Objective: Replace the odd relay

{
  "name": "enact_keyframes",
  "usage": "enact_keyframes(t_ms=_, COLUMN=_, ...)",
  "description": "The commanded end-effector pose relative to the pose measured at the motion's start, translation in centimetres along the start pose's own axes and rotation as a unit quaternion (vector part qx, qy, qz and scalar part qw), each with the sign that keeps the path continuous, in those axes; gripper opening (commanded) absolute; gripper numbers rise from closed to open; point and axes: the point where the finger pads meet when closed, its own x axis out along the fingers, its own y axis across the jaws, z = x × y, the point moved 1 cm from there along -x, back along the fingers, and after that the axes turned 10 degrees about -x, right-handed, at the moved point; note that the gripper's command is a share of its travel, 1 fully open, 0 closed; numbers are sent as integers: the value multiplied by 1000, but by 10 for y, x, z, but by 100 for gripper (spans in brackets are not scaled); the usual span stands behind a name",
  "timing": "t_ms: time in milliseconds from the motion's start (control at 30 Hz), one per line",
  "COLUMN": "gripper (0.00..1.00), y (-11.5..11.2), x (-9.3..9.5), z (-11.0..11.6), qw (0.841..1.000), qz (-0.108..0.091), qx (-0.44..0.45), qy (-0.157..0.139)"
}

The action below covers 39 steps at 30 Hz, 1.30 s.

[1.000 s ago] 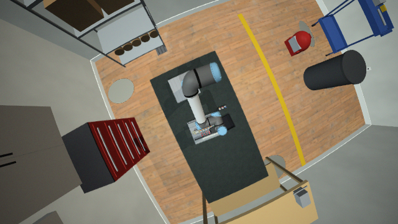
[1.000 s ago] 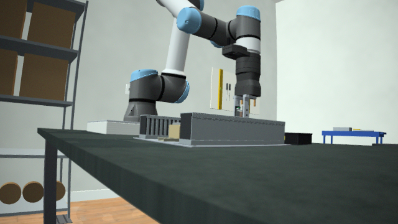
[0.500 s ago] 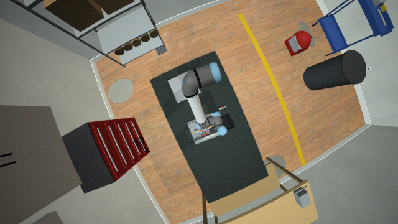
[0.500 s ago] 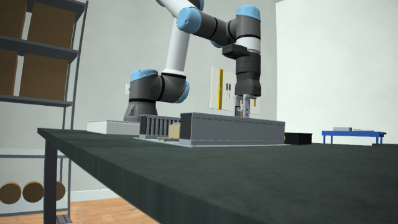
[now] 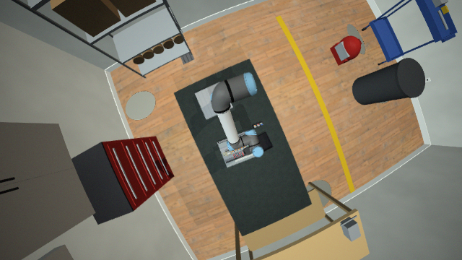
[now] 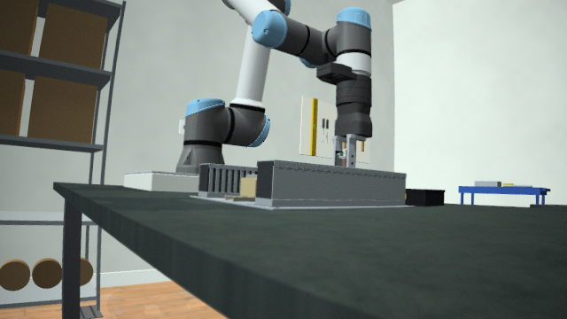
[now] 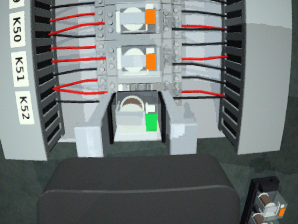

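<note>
Nearest the wrist camera, the jaws (image 6: pixel 344 156) grip one green-buttoned relay (image 6: pixel 343 160) (image 7: pixel 133 119), seemingly just pulled from the row's end beyond two visible orange-buttoned relays (image 7: pixel 134 62), so the next move should raise it clear, then carry it to the one black tray (image 5: pixel 267 141) (image 6: pixel 425 198).

Comparing the top and exterior views, no change is registering — the arm (image 5: pixel 228 126) (image 6: pixel 253 71) and gripper (image 6: pixel 345 163) (image 7: pixel 137 107) are showing no discernible displacement. Any slight movement at the fingertips is possibly escaping notice — they are appearing too small.
</note>
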Motion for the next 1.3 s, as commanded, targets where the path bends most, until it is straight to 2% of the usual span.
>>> enact_keyframes(t_ms=0, gripper=0, y=0, x=1, z=-1, qw=1000, qz=0, qx=0, qy=0)
enact_keyframes(t_ms=1200, gripper=0, y=2, x=3, z=0, qw=1000, qz=0, qx=0, qy=0)
enact_keyframes(t_ms=1267, gripper=0, y=1, x=-23, z=0, qw=1000, qz=-1, qx=0, qy=1)
